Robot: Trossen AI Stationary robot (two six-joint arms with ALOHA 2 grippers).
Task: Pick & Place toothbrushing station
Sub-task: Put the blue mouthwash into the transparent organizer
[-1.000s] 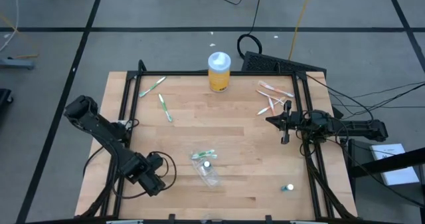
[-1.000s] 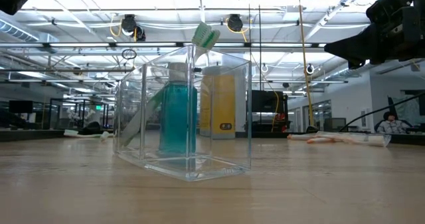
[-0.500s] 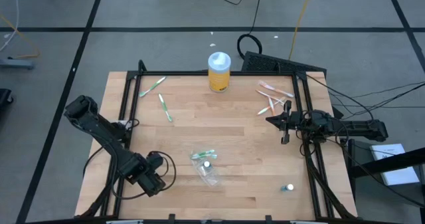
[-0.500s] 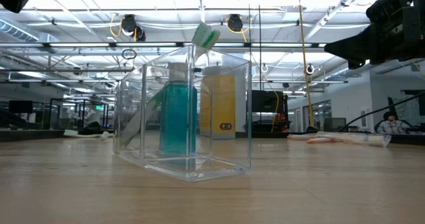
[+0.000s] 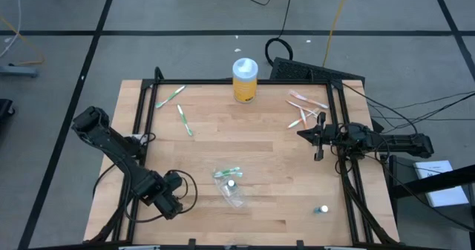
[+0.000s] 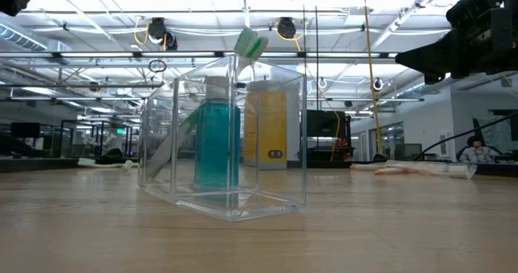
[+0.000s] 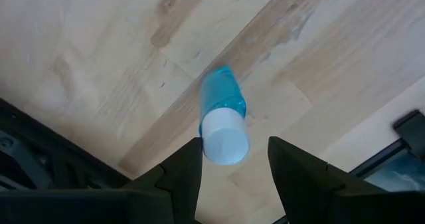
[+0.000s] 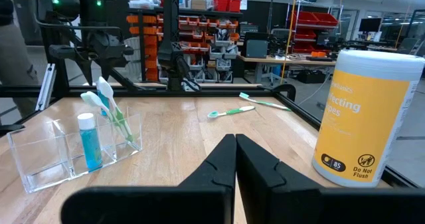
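The toothbrushing station (image 5: 231, 188), a clear plastic box, stands on its base near the table's middle front. In it are a blue bottle (image 8: 88, 146) and green toothbrushes (image 8: 109, 114). My left gripper (image 7: 234, 147) points down over the table's near left part (image 5: 172, 199). It is open, and its fingers stand on either side of a second blue bottle (image 7: 222, 101) with a white cap. My right gripper (image 8: 236, 147) is shut and level at the table's right edge (image 5: 315, 137), holding nothing. My left gripper straddles the bottle's white cap (image 7: 224, 143) from above. One finger (image 7: 182, 174) lies right beside the cap, and a gap shows before the other. I cannot tell whether it touches the cap, or whether the bottle's base is on the table.
A yellow jar with a white lid (image 5: 245, 79) stands at the far edge. Green toothbrushes (image 5: 178, 109) lie far left and pink ones (image 5: 304, 107) far right. Another small bottle (image 5: 321, 209) is near the front right. Bare wood lies around the station.
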